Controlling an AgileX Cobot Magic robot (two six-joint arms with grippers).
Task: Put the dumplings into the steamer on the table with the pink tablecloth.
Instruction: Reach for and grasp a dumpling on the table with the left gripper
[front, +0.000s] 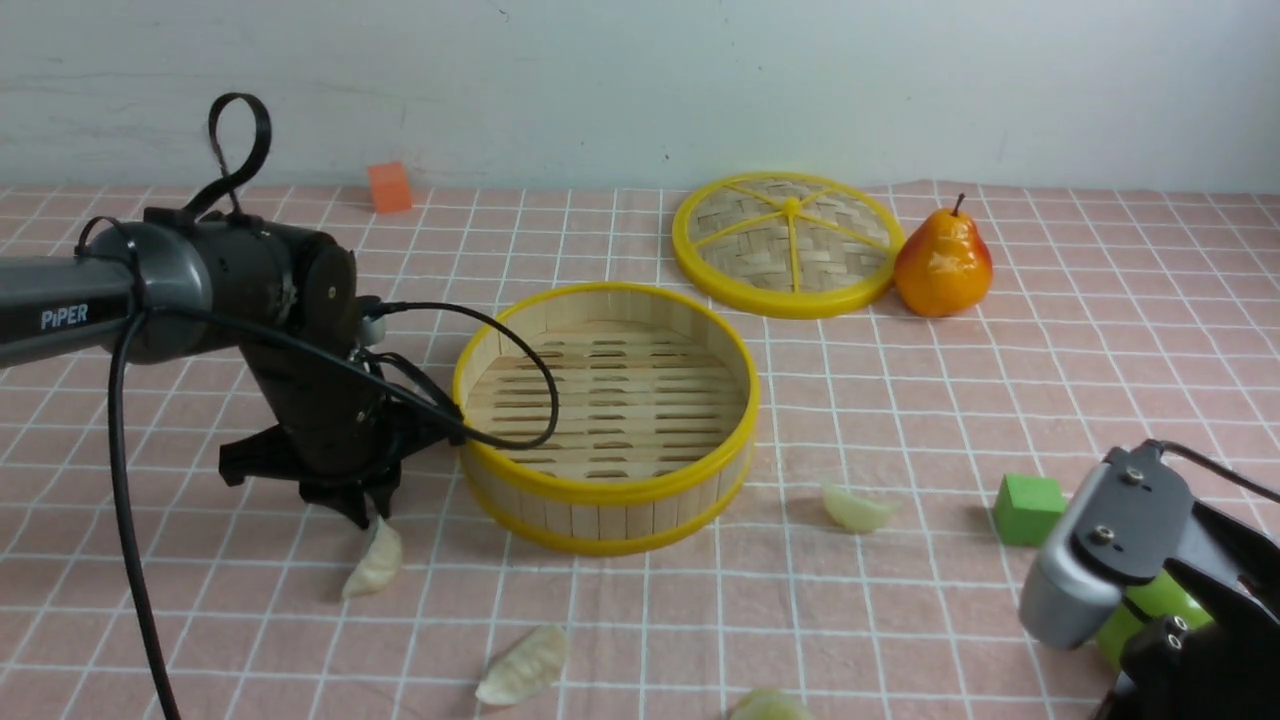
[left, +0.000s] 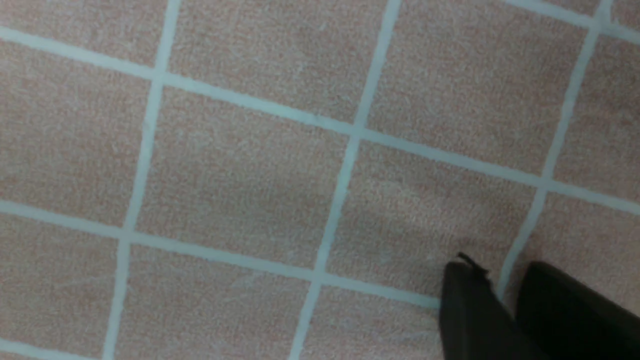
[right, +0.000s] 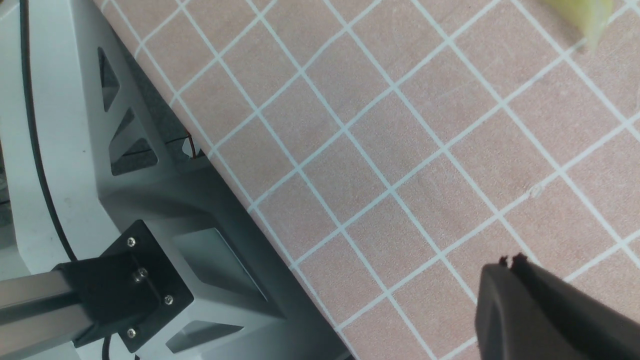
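Observation:
The round bamboo steamer (front: 605, 500) stands empty in the middle of the pink tablecloth (front: 900, 400). Several pale dumplings lie on the cloth in front of it: one (front: 375, 560) just under my left gripper (front: 368, 515), one (front: 525, 665) nearer the front, one (front: 855, 508) to the right, and one (front: 768, 705) at the frame's bottom edge. The left gripper (left: 502, 272) points down at the cloth with a narrow gap and nothing between its fingers. My right gripper (right: 510, 261) is shut and empty near the table's front right; a greenish dumpling (right: 582, 15) shows at the frame's edge.
A flat woven lid (front: 785, 245) and a pear (front: 943, 265) sit behind the steamer. An orange cube (front: 389, 187) is by the wall and a green cube (front: 1028, 508) is near my right arm. A lime-green thing (front: 1150, 610) is half hidden under that arm. The table's edge (right: 235, 200) runs close by.

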